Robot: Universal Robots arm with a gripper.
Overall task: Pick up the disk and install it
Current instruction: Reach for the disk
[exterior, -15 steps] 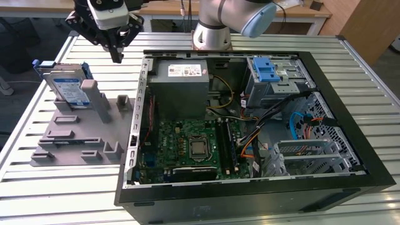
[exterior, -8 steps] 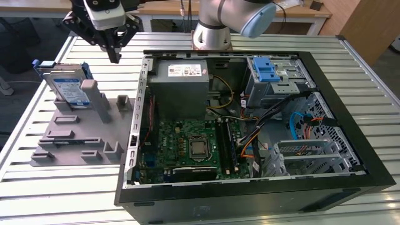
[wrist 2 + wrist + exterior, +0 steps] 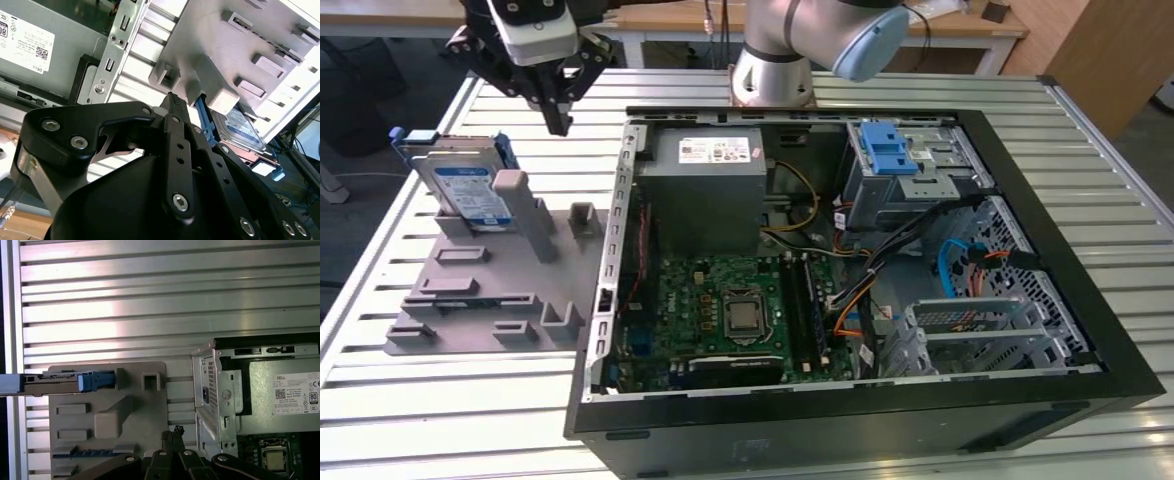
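The disk (image 3: pixel 463 186), silver-grey with a blue-and-white label and blue side rails, stands on edge in a slot of the grey fixture plate (image 3: pixel 480 300) at the exterior view's left. In the first wrist view the disk (image 3: pixel 55 382) appears edge-on, and in the second wrist view its label face (image 3: pixel 240 131) peeks out behind a grey post. My gripper (image 3: pixel 560 124) hangs above the table just beyond the plate, between the disk and the computer case. The fingertips (image 3: pixel 172 98) meet at a point, shut with nothing between them. They also point down over the plate's edge (image 3: pixel 175 432).
An open computer case (image 3: pixel 854 400) fills the exterior view's middle and right. It holds a grey power-supply box (image 3: pixel 707 190) and a silver cage with a blue latch (image 3: pixel 894 155). Everything rests on a slatted metal table (image 3: pixel 440 410). The arm's base (image 3: pixel 771 80) stands behind the case.
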